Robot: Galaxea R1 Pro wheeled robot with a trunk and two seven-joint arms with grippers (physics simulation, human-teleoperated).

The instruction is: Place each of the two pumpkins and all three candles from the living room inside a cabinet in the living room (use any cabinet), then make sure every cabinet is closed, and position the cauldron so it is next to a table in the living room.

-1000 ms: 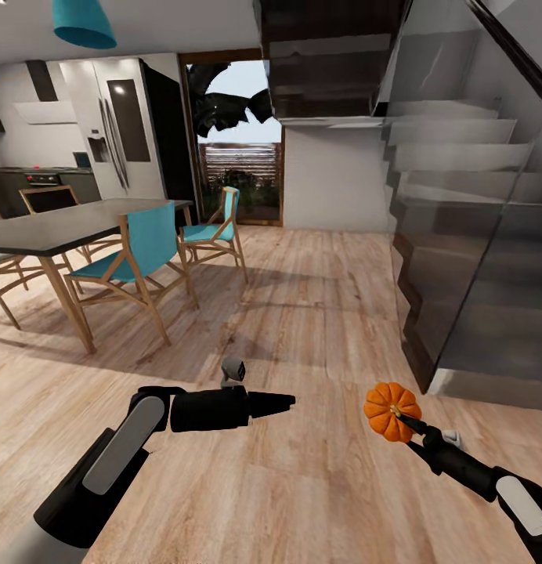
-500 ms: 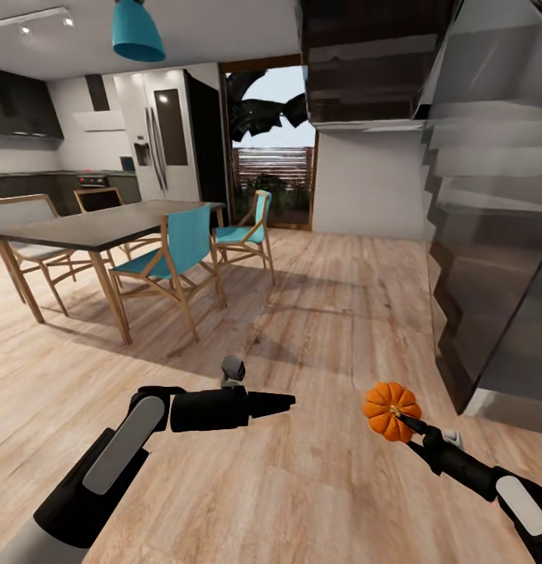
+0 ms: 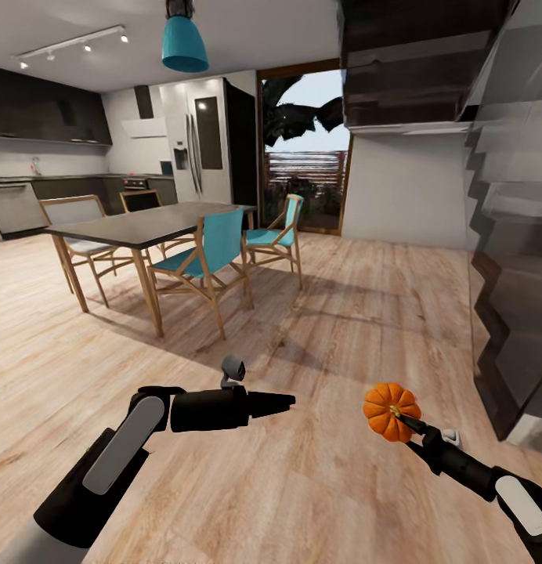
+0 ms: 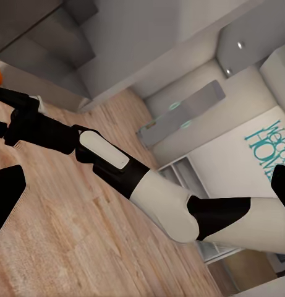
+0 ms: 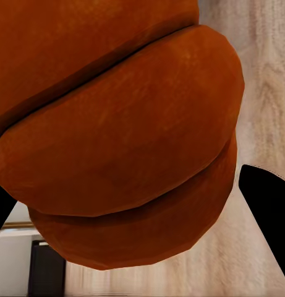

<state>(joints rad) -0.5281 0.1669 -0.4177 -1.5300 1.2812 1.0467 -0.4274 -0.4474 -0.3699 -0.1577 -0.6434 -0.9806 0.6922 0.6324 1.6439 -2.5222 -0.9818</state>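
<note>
Up close, right wrist: pumpkin [image 5: 117, 130] ribs; head: dining table [image 3: 146, 227].

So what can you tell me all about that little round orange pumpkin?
The little round orange pumpkin is ribbed, with a matte, slightly mottled skin and a small yellowish dimple facing the head camera. That gripper's dark fingers pinch it, holding it up above the pale wooden floor. Close up, in the right wrist view, its bulging lobes look brownish-orange.

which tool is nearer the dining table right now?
Left. The left tool sits on the dining table side; the right tool, shut on the pumpkin, is farther off.
</note>
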